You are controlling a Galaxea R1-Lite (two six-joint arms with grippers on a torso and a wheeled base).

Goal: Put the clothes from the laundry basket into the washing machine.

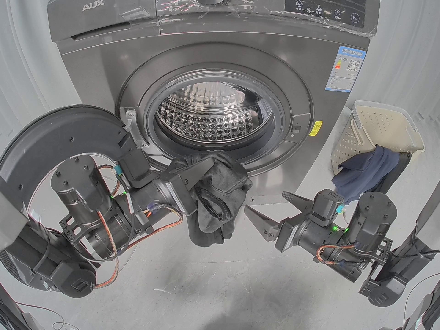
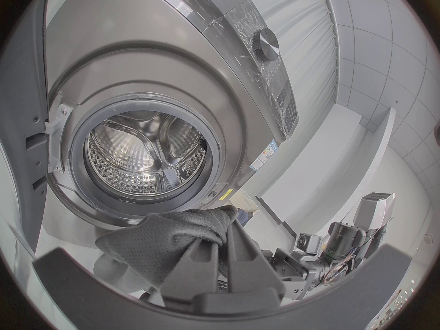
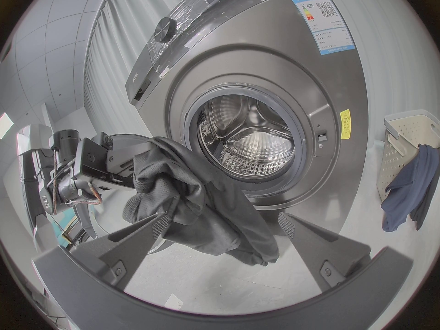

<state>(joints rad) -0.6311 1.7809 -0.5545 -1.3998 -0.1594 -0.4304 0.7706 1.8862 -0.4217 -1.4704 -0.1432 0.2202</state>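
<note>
The right gripper (image 1: 264,200) sat low in front of the machine, its 2 fingers spread wide and holding nothing, apparently moving in to grip the dark garment too. The left gripper (image 1: 201,168) was pinched on 1 dark garment (image 1: 215,202), which hung bunched just below the lip of the opening, a height that suggested alignment for the drum. The door (image 1: 59,134) stood swung fully left, leaving the drum (image 1: 206,111) of the washing machine (image 1: 293,60) accessible; no clothing was visible inside. Further right, the laundry basket (image 1: 389,124) stood just beside the machine, a blue garment (image 1: 366,170) draped over its rim, awaiting transfer.
</note>
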